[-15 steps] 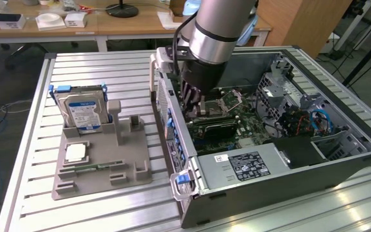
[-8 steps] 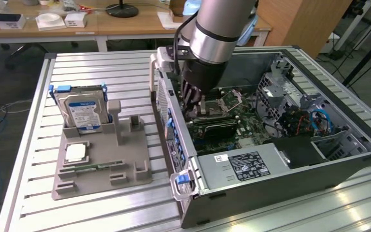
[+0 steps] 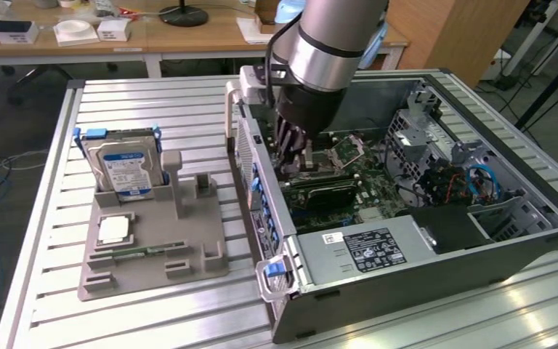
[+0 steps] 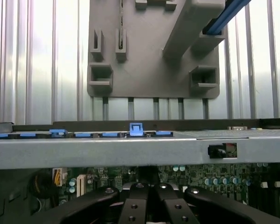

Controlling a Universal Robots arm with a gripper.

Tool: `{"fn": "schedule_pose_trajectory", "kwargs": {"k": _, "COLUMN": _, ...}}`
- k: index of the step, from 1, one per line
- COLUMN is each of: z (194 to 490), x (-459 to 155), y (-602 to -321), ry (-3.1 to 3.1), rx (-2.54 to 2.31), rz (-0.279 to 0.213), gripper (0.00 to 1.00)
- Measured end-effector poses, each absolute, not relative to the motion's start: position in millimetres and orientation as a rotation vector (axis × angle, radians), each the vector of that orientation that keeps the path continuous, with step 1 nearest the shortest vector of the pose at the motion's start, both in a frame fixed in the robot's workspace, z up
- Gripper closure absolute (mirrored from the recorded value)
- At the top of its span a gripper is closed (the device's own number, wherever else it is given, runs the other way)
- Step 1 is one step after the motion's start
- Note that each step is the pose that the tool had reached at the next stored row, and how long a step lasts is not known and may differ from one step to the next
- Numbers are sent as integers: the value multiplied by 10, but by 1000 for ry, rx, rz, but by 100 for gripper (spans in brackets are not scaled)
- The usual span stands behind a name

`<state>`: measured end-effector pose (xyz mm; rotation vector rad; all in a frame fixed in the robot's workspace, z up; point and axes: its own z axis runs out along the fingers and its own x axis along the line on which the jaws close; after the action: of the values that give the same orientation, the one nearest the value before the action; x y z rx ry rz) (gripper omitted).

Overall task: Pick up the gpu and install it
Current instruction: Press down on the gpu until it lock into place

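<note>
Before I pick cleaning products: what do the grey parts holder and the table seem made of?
The parts holder looks like matte grey plastic, possibly 3D-printed: dull, uniform, blocky moulded slots. The table looks like bare aluminium: silvery, ribbed slats with bright reflections.

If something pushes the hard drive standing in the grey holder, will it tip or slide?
The hard drive stands upright on its edge in a slot of the grey holder, so it would probably lean rather than slide. It looks like a rigid metal box, likely stiff and fairly heavy for its size.
</note>
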<state>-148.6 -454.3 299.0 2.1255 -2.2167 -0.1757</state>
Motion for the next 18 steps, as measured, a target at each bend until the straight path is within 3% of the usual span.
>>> {"fn": "schedule_pose_trajectory", "kwargs": {"k": 18, "z": 3012, "x": -1572, "y": -4602, "ry": -2231, "rx": 2109, "rz": -175, "gripper": 89}}
